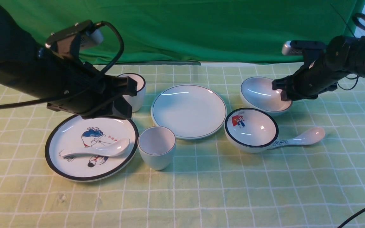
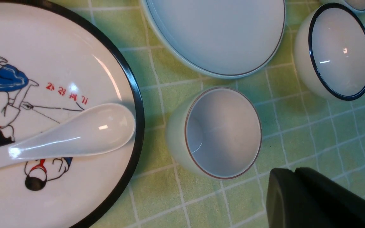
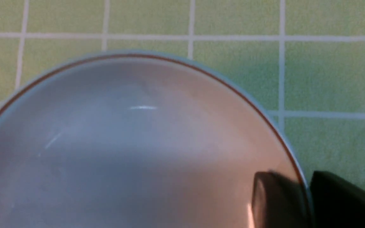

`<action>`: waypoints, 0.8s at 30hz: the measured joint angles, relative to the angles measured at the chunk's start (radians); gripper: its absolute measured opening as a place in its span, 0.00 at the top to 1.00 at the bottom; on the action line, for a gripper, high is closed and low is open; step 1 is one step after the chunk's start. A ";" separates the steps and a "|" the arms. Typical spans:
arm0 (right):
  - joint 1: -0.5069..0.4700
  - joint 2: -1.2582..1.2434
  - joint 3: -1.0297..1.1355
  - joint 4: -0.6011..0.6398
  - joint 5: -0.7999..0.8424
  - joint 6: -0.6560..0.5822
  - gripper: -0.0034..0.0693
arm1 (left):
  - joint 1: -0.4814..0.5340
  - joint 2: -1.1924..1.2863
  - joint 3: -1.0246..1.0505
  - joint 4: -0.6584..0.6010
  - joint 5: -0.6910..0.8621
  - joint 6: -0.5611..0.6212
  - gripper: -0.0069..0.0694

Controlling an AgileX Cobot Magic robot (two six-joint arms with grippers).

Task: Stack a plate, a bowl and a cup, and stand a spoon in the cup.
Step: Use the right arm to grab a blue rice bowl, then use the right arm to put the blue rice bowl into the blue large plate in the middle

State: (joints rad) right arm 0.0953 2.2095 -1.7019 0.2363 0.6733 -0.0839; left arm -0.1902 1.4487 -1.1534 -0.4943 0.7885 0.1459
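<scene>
The plain plate (image 1: 188, 110) (image 2: 217, 31) lies at the table's middle. In front of it, to the left, stands the thin-rimmed cup (image 1: 156, 147) (image 2: 222, 133), upright and empty. The plain spoon (image 1: 97, 150) (image 2: 74, 136) lies on the cartoon plate. At the back right the plain bowl (image 1: 260, 93) (image 3: 138, 142) sits tipped toward the camera. My right gripper (image 1: 280, 90) (image 3: 307, 186) is closing on its right rim, one finger inside and one outside. My left gripper (image 1: 124, 104) (image 2: 293, 171) hovers shut and empty over the cartoon plate's far edge, beside the cup.
The cartoon plate (image 1: 74, 169) (image 2: 128, 79) with a thick black rim lies front left. A black-rimmed bowl (image 1: 252, 129) (image 2: 337, 53) with a figure stands right of the plain plate, with a marked spoon (image 1: 299, 137) beside it. A thick-rimmed cup (image 1: 139, 91) stands behind my left gripper.
</scene>
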 joint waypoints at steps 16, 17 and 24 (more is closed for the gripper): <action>0.060 -0.102 -0.203 0.057 0.069 -0.081 0.85 | 0.000 0.000 0.000 -0.001 -0.035 0.003 0.89; 0.085 -0.108 -0.216 0.076 0.076 -0.096 0.85 | 0.000 0.000 0.000 -0.002 -0.040 0.003 0.89; 0.275 -0.025 -0.227 0.112 0.072 -0.129 0.85 | 0.000 0.000 0.000 -0.003 -0.051 0.003 0.89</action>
State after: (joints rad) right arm 0.3701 2.1841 -1.9289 0.3486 0.7457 -0.2133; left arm -0.1902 1.4487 -1.1534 -0.4968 0.7376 0.1489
